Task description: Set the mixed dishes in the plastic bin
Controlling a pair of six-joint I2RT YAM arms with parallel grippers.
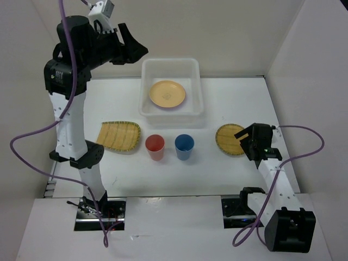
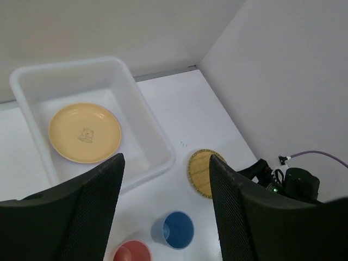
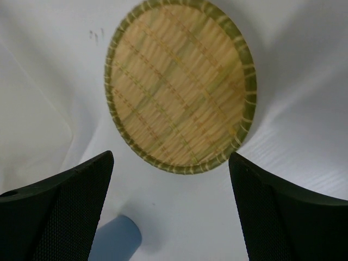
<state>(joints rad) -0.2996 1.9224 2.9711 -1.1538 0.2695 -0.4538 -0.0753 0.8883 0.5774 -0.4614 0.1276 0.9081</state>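
Observation:
The plastic bin (image 1: 144, 73) stands at the back centre with the orange-yellow plate (image 1: 167, 93) lying in it. The lilac plate does not show plainly. In front stand the squarish woven tray (image 1: 118, 136), the red cup (image 1: 155, 147), the blue cup (image 1: 184, 147) and the round woven tray (image 1: 227, 136). My left gripper (image 1: 133, 48) is open and empty, high above the bin's left side. My right gripper (image 1: 240, 140) is open and low, at the round tray's (image 3: 179, 87) near edge. The left wrist view shows the bin (image 2: 157, 136), plate (image 2: 85, 132), blue cup (image 2: 178, 230) and red cup (image 2: 131, 253).
White walls close in the table at the back and on both sides. The two cups stand close together between the trays. A purple cable loops off each arm.

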